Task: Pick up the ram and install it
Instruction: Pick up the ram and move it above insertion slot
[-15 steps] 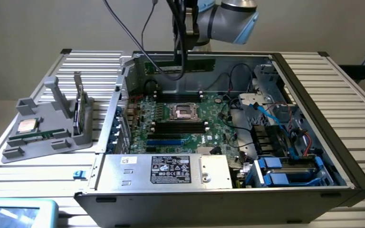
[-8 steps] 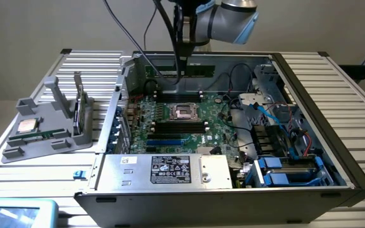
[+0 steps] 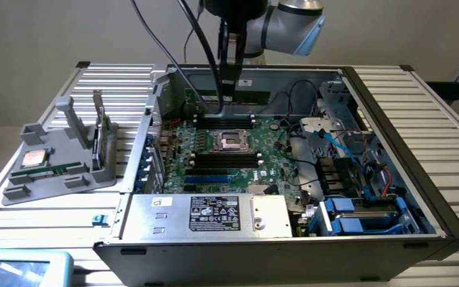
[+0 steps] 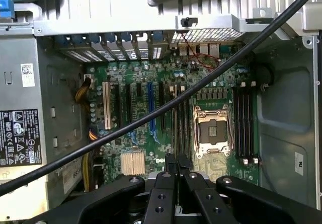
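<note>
Holding ram [image 3: 250, 94] over open case [image 3: 253, 263]

The gripper [image 3: 228, 88] is clenched on the ram, a green stick above the motherboard [image 3: 277, 156], at 12 o'clock of the processor socket [image 3: 233, 140] in exterior view. Power-supply label [image 3: 213, 213] at 6 o'clock: print too small to read.

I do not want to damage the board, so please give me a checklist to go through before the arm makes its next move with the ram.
1. Grip: the gripper appears shut on the ram, and the stick looks level: ok.
2. Memory slots beside the processor socket look empty: ok.
3. Ram lined up over one slot: cannot tell.
4. Black cable hangs close to the gripper: not ok.
5. Case is open and the board is reachable from above: ok.
</note>
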Robot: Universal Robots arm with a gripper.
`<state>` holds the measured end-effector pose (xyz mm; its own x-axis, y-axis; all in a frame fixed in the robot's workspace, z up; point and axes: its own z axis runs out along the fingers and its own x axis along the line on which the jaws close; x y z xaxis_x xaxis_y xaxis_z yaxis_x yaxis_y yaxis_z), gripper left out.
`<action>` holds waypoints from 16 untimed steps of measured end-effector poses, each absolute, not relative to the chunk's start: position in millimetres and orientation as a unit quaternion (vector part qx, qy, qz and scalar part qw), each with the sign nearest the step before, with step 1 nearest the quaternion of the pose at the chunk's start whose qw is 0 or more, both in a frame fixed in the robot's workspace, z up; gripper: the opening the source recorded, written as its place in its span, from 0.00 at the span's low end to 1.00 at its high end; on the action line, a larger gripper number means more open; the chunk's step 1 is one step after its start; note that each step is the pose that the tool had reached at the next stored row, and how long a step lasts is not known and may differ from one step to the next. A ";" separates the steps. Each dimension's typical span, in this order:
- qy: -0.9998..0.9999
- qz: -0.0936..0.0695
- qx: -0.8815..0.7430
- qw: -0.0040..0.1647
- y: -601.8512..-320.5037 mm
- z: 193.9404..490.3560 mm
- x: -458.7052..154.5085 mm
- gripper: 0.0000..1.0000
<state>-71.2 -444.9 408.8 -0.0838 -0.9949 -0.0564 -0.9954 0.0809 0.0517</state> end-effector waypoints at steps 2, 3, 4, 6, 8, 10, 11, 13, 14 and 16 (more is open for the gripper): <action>0.738 0.038 -0.674 0.003 -443.6 405.1 -71.2 0.11; 0.739 0.038 -0.673 0.003 -442.8 403.2 -71.2 0.11; 0.739 0.038 -0.673 0.004 -441.9 401.4 -71.2 0.11; 0.739 0.038 -0.672 0.003 -439.6 397.8 -71.2 0.11; 0.739 0.038 -0.672 0.003 -437.4 394.3 -71.2 0.11; 0.739 0.038 -0.673 0.003 -435.6 390.6 -71.2 0.11; 0.738 0.038 -0.674 0.003 -434.9 388.7 -71.2 0.11; 0.736 0.039 -0.676 0.003 -433.6 385.2 -71.2 0.11; 0.734 0.039 -0.678 0.003 -433.1 383.7 -71.2 0.11; 0.730 0.039 -0.682 0.003 -432.1 381.0 -71.2 0.11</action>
